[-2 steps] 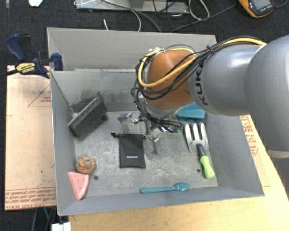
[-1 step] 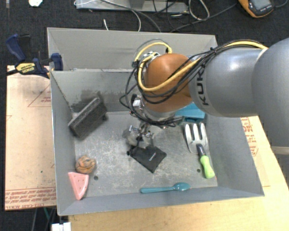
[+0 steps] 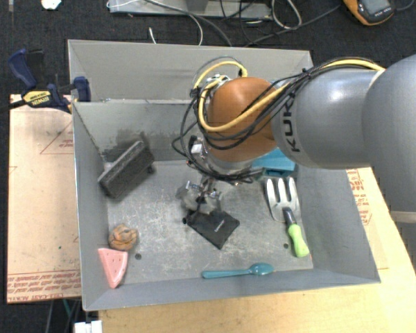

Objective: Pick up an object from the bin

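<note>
So the arm [image 3: 333,116] comes in from 3 o'clock, and its orange cover [image 3: 239,116] (yellow and black cables [image 3: 218,68] looped all over it) hangs over the middle of the grey bin [image 3: 139,75]. The gripper [image 3: 202,198] is down low, pretty much at the centre of the bin floor. Is it open or closed? Honestly can't tell, the tip is just a tangle of small metal parts from up here.

The thing closest to it is a black flat piece [image 3: 215,229], rectangular, lying flat on the floor and turned diagonally. It sits just beside the gripper, at about 5 o'clock from it. The gripper is right at its upper edge, but I can't say if they actually touch, and nothing shows as being held.

Everything else is spread out and well apart from the gripper:
- dark grey block [image 3: 127,167] at 10 o'clock, leaning by the left wall
- brown swirled lump [image 3: 123,237] at 8 o'clock, with a pink wedge [image 3: 113,266] just below it in the near left corner
- teal spoon [image 3: 239,272] at 6 o'clock, along the near wall
- white fork with a green handle [image 3: 286,207] at 3 o'clock
- blue thing [image 3: 279,162] at 2 o'clock, partly hidden under the arm
</note>
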Controlling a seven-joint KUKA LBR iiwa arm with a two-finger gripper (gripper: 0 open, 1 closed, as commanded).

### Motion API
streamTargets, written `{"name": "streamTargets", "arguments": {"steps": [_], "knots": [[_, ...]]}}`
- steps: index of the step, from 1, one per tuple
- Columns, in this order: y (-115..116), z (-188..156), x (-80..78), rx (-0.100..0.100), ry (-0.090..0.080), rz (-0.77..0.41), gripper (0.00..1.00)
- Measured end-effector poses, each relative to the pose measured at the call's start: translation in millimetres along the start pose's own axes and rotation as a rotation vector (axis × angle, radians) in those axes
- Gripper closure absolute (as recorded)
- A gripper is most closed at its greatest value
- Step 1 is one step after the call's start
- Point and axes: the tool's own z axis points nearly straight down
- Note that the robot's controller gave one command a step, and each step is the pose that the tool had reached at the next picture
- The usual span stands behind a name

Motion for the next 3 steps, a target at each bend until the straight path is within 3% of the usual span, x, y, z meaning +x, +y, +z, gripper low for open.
{"name": "streamTargets", "arguments": {"steps": [1,2,3], "knots": [[-14,-67,16.7,-0.003,0.001,0.038,1.0],[14,-143,20.7,-0.009,0.002,0.005,1.0],[8,-167,18.3,0.003,-0.005,0.016,1.0]]}}
